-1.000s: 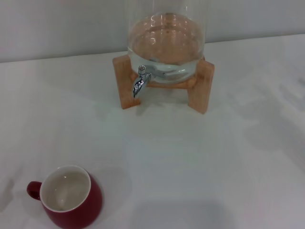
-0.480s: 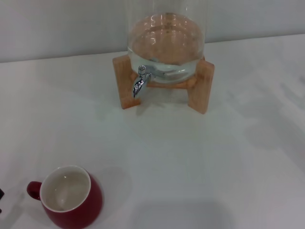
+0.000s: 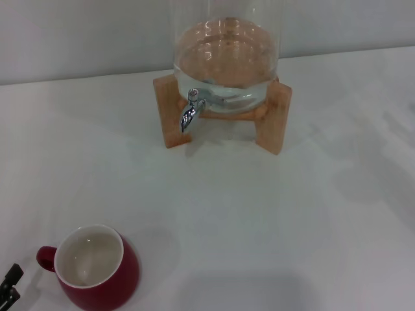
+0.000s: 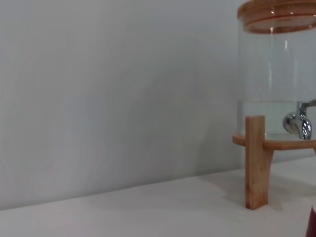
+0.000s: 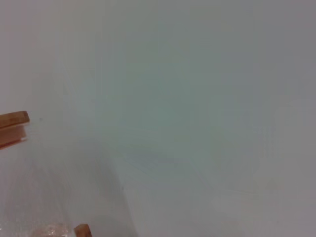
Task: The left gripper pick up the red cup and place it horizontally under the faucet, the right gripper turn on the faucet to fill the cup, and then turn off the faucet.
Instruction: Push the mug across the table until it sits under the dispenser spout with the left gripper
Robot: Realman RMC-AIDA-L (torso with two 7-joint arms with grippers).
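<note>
The red cup (image 3: 97,269) stands upright on the white table at the near left, white inside, with its handle (image 3: 44,257) turned toward the left edge. My left gripper (image 3: 10,285) pokes in at the bottom left corner, just left of that handle and apart from it; its two black fingertips stand wide open, only one of them in view, with nothing between them. The chrome faucet (image 3: 189,114) hangs from the front of the glass jar, spout down, far behind the cup. In the left wrist view the faucet (image 4: 298,123) shows side-on and a sliver of the cup (image 4: 313,223) sits at the edge. My right gripper is out of view.
A glass jar (image 3: 226,55) partly filled with water rests on a wooden stand (image 3: 272,123) at the back centre, near the wall. Its wooden lid (image 4: 276,15) shows in the left wrist view. White table (image 3: 259,220) stretches between stand and cup.
My left gripper has come into the head view at the bottom left corner and moved closer to the cup's handle. The cup, jar and faucet have not moved.
</note>
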